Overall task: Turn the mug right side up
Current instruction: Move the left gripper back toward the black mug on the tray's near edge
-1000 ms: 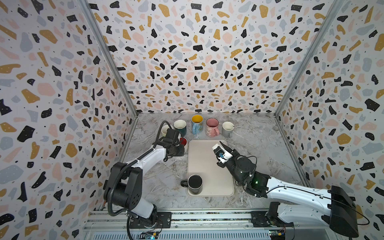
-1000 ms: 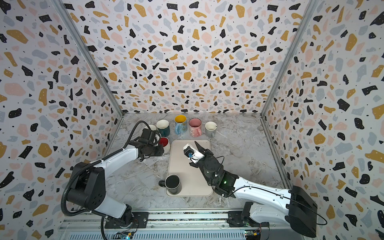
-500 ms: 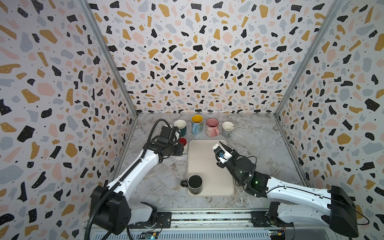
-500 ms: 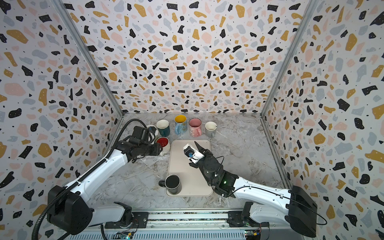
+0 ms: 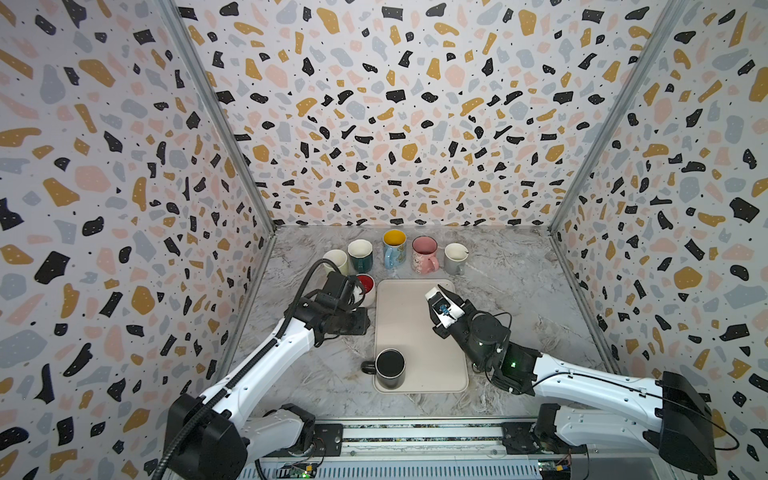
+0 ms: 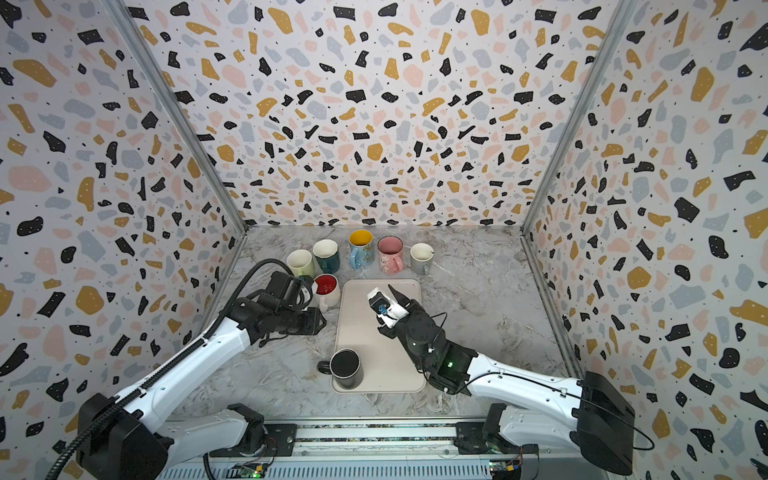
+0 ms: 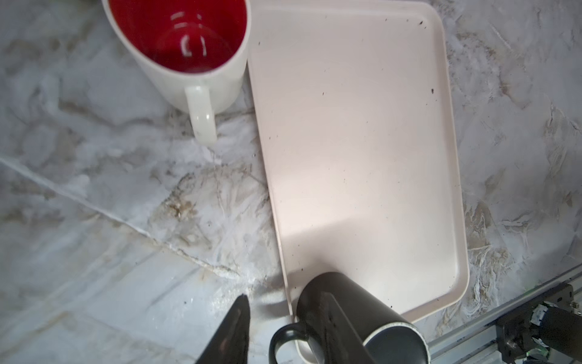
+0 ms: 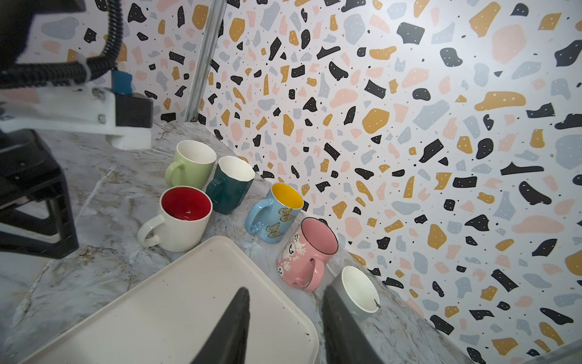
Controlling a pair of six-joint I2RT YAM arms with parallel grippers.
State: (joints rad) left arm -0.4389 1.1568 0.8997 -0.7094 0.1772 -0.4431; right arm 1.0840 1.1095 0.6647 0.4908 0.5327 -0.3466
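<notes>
Black mug [image 5: 390, 365] stands upright at the tray's [image 5: 415, 328] near corner; left gripper [image 7: 285, 299] and right gripper [image 8: 285, 290], both partly open and empty, hover seemingly well clear.

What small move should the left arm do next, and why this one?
Probably draw the left gripper back, away from the white mug with the red inside. That mug seems to stand upright, the other mugs show open mouths too, and the left fingers are apart and empty.
</notes>
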